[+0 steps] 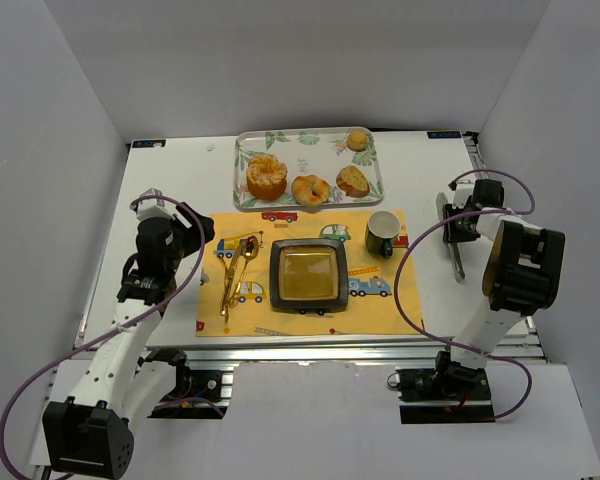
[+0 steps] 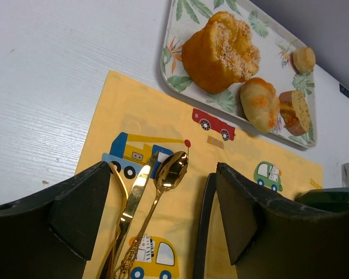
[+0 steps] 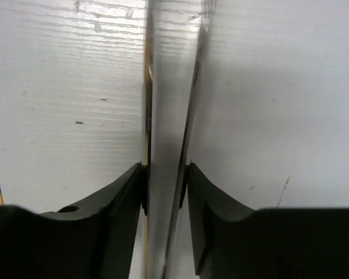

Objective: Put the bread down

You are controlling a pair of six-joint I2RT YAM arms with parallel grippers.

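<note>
The bread (image 1: pixel 267 177) is a lumpy golden bun with a sugary top, lying at the left end of the leaf-print tray (image 1: pixel 238 170) at the back. In the left wrist view the bread (image 2: pixel 221 52) lies far ahead of my fingers. My left gripper (image 1: pixel 180 255) hovers open and empty (image 2: pixel 163 221) over the gold cutlery (image 2: pixel 163 180) on the yellow placemat. My right gripper (image 1: pixel 458 228) is low at the right side of the table. Its jaws (image 3: pixel 166 192) press both sides of the metal tongs (image 3: pixel 166 116).
A glazed ring pastry (image 1: pixel 310 190), a brown slice (image 1: pixel 352 181) and a small muffin (image 1: pixel 357 139) share the tray. A dark square plate (image 1: pixel 276 272) sits mid-placemat, with a green mug (image 1: pixel 383 233) to its right. White walls enclose the table.
</note>
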